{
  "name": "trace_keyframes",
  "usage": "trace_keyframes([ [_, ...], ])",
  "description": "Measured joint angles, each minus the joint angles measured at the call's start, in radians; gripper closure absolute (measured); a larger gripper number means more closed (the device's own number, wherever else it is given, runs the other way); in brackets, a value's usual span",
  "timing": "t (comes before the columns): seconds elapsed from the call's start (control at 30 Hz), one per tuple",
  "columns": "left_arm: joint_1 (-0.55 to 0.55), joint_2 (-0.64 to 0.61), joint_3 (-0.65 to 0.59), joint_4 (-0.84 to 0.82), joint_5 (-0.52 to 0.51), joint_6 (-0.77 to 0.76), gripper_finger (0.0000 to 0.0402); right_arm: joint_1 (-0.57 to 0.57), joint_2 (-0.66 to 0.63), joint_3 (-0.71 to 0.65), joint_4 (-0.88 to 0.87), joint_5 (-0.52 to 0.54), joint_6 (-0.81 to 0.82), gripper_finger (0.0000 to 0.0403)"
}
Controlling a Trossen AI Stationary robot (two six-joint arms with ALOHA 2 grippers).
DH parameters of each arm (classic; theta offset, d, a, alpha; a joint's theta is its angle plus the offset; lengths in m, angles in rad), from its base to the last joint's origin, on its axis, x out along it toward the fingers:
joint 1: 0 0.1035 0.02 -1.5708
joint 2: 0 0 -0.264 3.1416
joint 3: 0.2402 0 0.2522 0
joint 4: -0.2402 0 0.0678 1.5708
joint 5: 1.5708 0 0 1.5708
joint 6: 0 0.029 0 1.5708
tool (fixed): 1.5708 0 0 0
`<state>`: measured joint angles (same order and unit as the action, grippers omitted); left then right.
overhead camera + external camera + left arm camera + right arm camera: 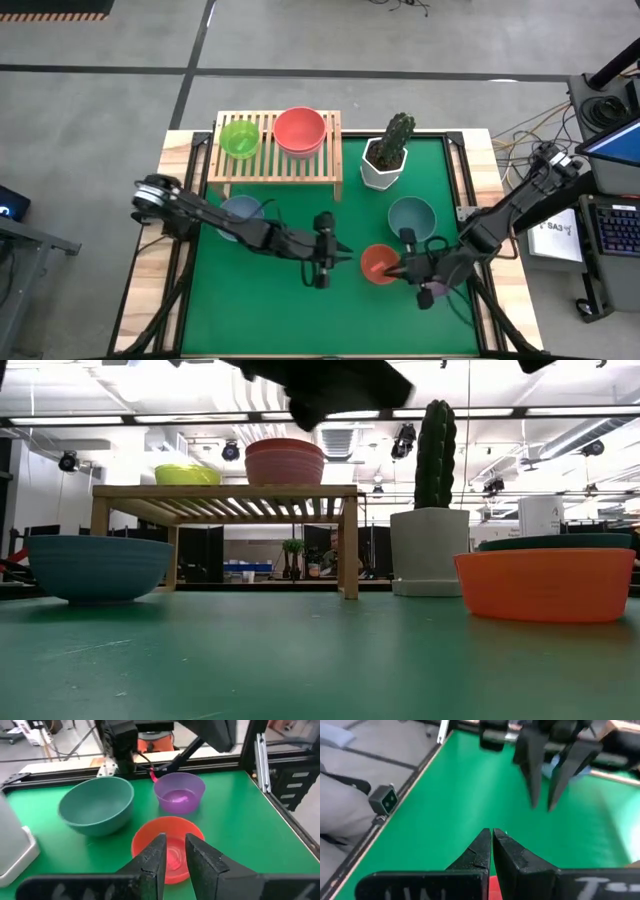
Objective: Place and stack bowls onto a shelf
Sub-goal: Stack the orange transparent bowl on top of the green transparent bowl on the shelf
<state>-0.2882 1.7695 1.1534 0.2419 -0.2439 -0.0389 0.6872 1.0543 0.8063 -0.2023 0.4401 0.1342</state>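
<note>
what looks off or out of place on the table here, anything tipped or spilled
Nothing is tipped, spilled or damaged. The one non-bowl item is a cactus pot standing upright on the mat beside the shelf. All visible bowls sit upright: two on the shelf, the rest on the mat.

The purple bowl (436, 291) is mostly hidden under the right arm in the high view; the blue-grey bowl (240, 208) is partly covered by the left arm.

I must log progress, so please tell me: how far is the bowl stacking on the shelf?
Done: a lime green bowl and a coral-red bowl sit on the shelf. In hand: nothing visibly held; the left hand and right hand flank the red-orange bowl. Left: that one, plus the teal bowl, purple bowl and blue-grey bowl.
</note>
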Motion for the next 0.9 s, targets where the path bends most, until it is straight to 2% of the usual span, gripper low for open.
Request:
trace_keyframes([
  [0.17, 0.0, 0.093, 0.084, -0.049, 0.039, 0.031, 0.0316, 0.0, -0.099, -0.095, 0.11, -0.001, -0.058, 0.0394],
  [0.33, 0.001, 0.19, 0.188, -0.136, 0.046, 0.092, 0.0256, 0.0, -0.191, -0.197, 0.265, -0.003, -0.147, 0.0394],
  [0.5, 0.0, 0.284, 0.249, -0.147, 0.079, 0.214, 0.0205, 0.0, -0.262, -0.271, 0.35, -0.002, -0.174, 0.0394],
  [0.7, 0.012, 0.355, 0.287, -0.144, 0.155, 0.243, 0.0194, 0.0, -0.295, -0.306, 0.383, -0.003, -0.17, 0.0394],
  [0.9, 0.036, 0.422, 0.308, -0.14, 0.175, 0.241, 0.0203, 0.0, -0.291, -0.306, 0.395, -0.002, -0.17, 0.0394],
])
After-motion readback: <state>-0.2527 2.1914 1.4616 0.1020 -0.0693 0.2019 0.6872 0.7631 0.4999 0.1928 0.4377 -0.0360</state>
